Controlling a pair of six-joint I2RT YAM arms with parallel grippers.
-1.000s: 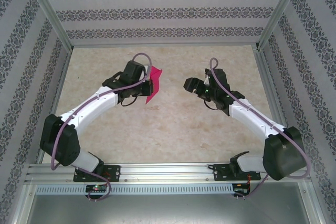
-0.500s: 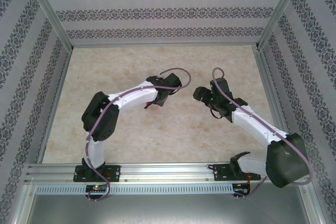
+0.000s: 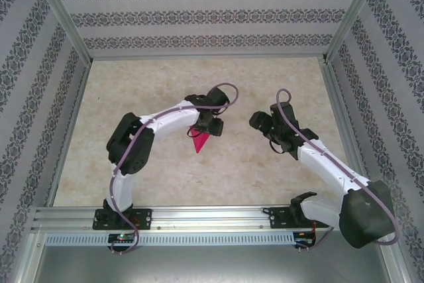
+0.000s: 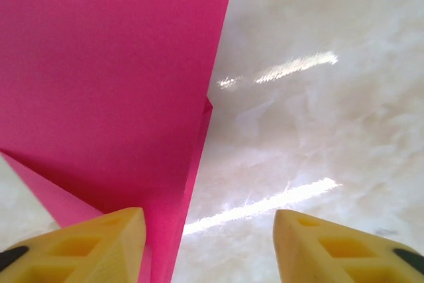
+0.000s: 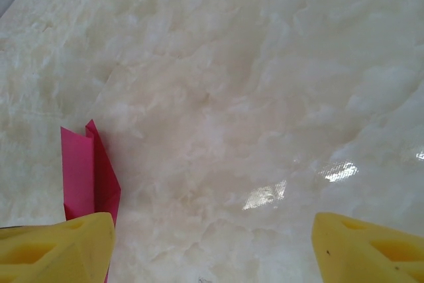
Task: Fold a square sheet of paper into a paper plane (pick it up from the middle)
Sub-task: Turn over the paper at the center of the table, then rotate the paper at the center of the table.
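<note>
We see the left gripper (image 3: 209, 126) near the middle of the table (image 3: 165, 177), its arm bent in from the left side. The paper plane (image 3: 199, 142) sits just beside it on the near side, as a magenta-pink wedge whose narrow tip points toward the arm bases. In the left wrist view the left gripper (image 4: 209, 225) has its jaws apart, with bare marbled table (image 4: 318, 130) between the two yellow fingertips (image 4: 86, 243). The paper plane (image 4: 112, 84) spreads as a broad pink sheet with a crease beside the fingertip at the left edge of that view. It is close against that fingertip, and the other fingertip is well clear of it, so we read this gripper as parted and not clamping the paper. We cannot tell whether the paper lies flat on the table or leans. The right gripper (image 3: 260, 122) is near the middle too, facing the left one and apart from the paper. In the right wrist view the right gripper (image 5: 212, 230) stands wide, its yellow fingertips (image 5: 371, 250) at opposite edges with nothing between them but the table (image 5: 232, 97). The paper plane (image 5: 90, 170) shows there as a slim pink folded piece with a pointed top, just behind the fingertip at the left edge of that view.
</note>
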